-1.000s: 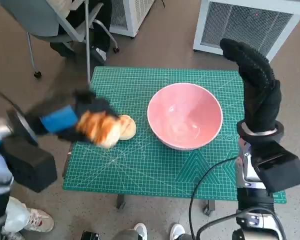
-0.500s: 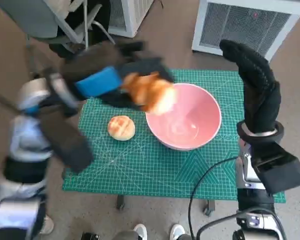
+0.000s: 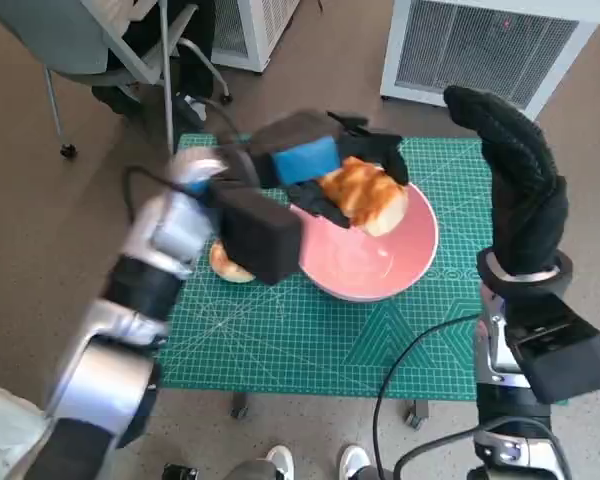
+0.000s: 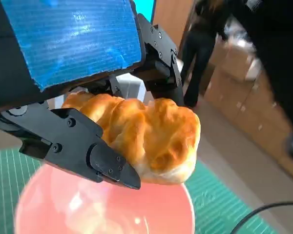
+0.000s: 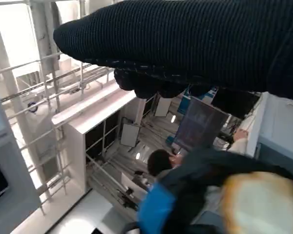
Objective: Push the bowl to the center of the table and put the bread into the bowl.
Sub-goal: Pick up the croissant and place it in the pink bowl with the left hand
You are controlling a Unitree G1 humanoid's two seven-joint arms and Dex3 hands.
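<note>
Two breads are in view: one is gripped by the left hand above the bowl, and the other lies on the mat just beside the bowl, partly hidden by the left forearm. Judged by its puffed, browned crust, the bread is light, soft and crushable, so it is best held lightly across its middle. The right hand is raised beside the bowl, fingers extended together, holding nothing.
</note>
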